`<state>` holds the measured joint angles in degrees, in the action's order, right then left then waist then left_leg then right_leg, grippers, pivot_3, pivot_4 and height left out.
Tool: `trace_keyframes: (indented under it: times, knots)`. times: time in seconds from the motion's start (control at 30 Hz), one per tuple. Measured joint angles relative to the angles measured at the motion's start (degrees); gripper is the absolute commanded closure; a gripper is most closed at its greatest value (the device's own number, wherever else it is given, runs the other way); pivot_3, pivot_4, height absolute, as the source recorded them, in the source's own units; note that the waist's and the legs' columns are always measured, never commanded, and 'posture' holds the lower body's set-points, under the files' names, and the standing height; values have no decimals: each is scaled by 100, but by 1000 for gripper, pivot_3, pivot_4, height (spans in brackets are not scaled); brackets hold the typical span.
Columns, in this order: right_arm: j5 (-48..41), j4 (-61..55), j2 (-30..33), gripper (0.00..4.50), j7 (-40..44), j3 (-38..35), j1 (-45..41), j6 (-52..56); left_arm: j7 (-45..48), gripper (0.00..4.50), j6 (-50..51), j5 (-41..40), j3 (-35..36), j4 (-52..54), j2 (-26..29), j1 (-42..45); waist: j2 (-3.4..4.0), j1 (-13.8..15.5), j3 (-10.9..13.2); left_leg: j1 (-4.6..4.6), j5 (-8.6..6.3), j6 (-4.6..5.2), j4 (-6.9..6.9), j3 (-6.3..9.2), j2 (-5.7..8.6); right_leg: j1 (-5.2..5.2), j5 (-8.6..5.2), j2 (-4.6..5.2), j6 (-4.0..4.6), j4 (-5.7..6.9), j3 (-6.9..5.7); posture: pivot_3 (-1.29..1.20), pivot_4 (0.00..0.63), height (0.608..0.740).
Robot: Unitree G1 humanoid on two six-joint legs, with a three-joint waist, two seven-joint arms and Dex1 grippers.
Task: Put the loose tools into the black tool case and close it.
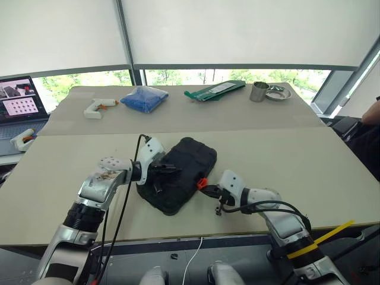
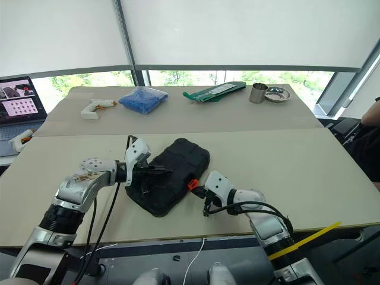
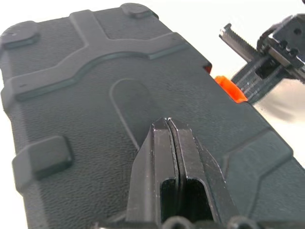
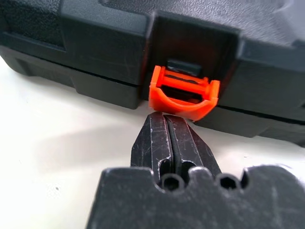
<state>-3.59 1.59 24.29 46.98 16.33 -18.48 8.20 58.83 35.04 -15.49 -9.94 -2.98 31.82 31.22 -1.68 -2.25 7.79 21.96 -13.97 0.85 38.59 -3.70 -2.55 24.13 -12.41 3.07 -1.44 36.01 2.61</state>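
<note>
with the black tool case (image 1: 178,175) shut at frame centre on the surface, i hold my left end effector (image 3: 169,125) pinched closed on its lid, bracing it, while my closed right end effector (image 4: 167,119) noses the orange latch (image 4: 183,93).

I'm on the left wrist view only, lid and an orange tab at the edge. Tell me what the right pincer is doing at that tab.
Observer: The right pincer is shut, its tips right under the orange latch, which hangs flipped out from the black tool case.
Operator: Confirm the lid is down on that side.
Observer: It looks down: in the right wrist view only a thin seam runs between lid and base beside the latch.
Operator: Report where my left pincer sits overall.
Observer: From the head views, the left pincer, shut, rests on the lid near its middle.
Operator: List what's on the far table.
Observer: A white glue gun, a blue bag, a green pouch, a metal cup.
</note>
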Motion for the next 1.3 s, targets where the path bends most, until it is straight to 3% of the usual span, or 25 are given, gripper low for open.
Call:
trace_keyframes:
  times: [1.07,1.13,1.3]
  knots:
    - [-479,-788,-108,4499,478,-262,-366,457,-2,4436,-237,-126,97,63,-129,-308,-19,2,-68,-74,-2,-2,-83,10,6,-14,-32,-10,35,-11,55,0,150,740]
    - [-669,-1008,66,4500,538,-401,-162,512,56,3937,-566,-286,335,39,-254,-508,-18,13,-65,-57,-2,-2,-84,7,6,2,-31,-4,30,-11,58,0,150,740]
    - [-1270,-1591,783,3049,705,-1306,391,706,413,2304,-1617,-753,1092,248,-168,-1119,-42,-3,-17,-7,-6,0,-83,4,5,39,-21,2,22,-20,59,0,150,740]
